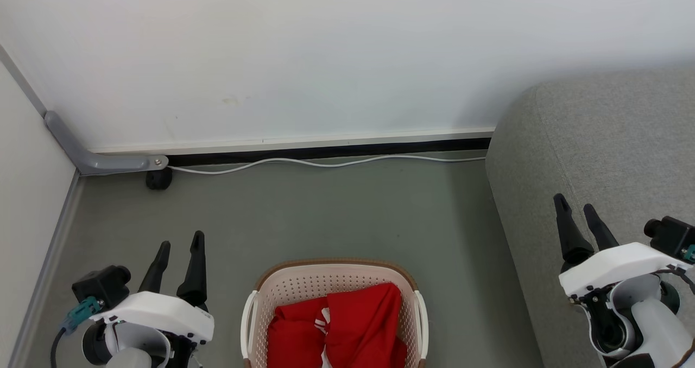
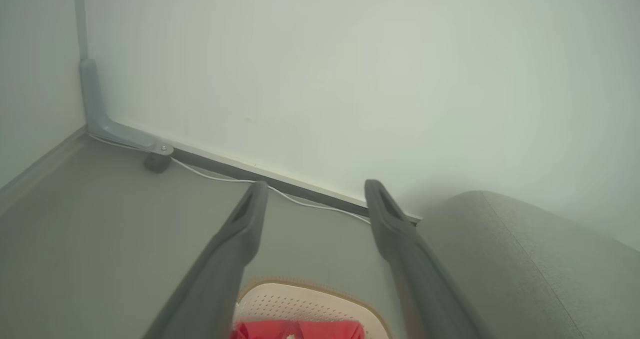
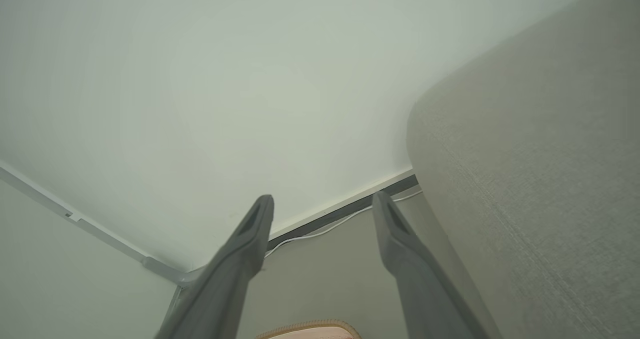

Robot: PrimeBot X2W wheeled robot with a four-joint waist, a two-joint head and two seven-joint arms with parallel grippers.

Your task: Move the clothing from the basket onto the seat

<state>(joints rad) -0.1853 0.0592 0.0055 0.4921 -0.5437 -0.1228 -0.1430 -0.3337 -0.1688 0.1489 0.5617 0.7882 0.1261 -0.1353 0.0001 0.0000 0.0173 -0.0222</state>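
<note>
The red clothing (image 1: 347, 330) lies bunched inside the laundry basket (image 1: 336, 266), a cream perforated tub with a brown rim and white side handles that stands on the grey floor (image 1: 326, 216) at the bottom middle of the head view. A little white striped trim shows in the folds where the red fabric meets. The basket stands between the two arms and is cut off by the lower edge of the head view. The grey sofa (image 1: 597, 151) fills the right side, its rounded corner near the white wall (image 1: 326, 58) and its edge just beside the basket, with a strip of floor between them. The left gripper (image 1: 182, 239) hovers above the floor to the left of the basket, its two dark fingers spread wide with nothing between them. In its own wrist view the far rim of the basket and a sliver of red fabric show between the finger bases. The right gripper (image 1: 574, 202) hangs over the sofa's fabric, its fingers likewise parted and bare, touching nothing that can be made out. Along the foot of the wall a white cable (image 1: 326, 163) runs across the floor from the sofa to a grey corner bracket (image 1: 98, 162), and a small black object (image 1: 159, 179) sits just below the bracket's end.
</note>
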